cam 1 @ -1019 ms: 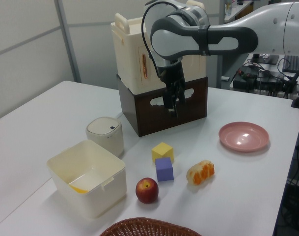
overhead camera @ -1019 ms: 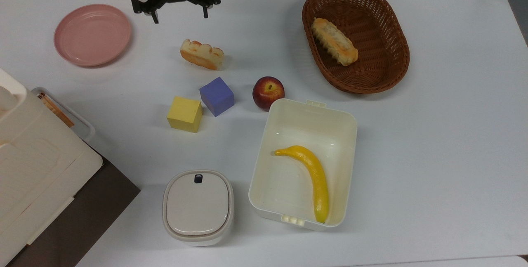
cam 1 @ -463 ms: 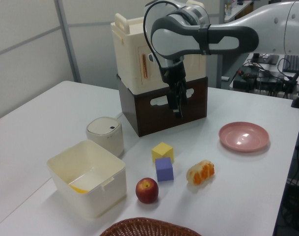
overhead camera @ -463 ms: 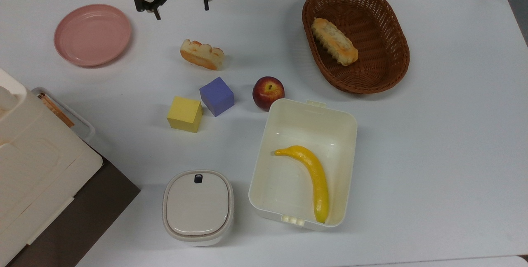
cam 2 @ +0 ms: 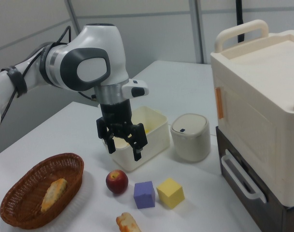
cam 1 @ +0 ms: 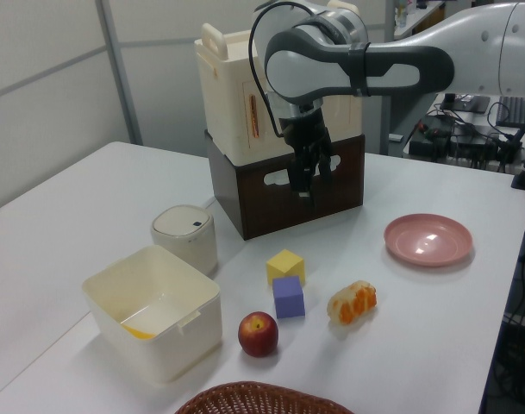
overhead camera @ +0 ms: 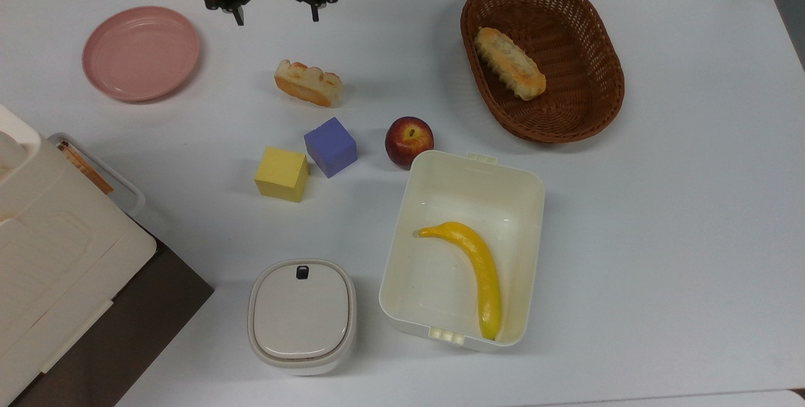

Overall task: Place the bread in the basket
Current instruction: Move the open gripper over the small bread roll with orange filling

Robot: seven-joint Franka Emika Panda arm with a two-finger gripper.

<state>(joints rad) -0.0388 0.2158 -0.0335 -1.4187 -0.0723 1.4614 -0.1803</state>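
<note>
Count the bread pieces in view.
2. The bread lies on the table above the purple cube in the top view; a longer loaf lies in the basket.

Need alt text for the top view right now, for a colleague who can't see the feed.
The gripper, fingers open and empty, hangs near the top view's upper edge above the bread lying on the white table. A longer loaf already lies in the basket on the top view's right; an apple sits between bread and basket.
</note>
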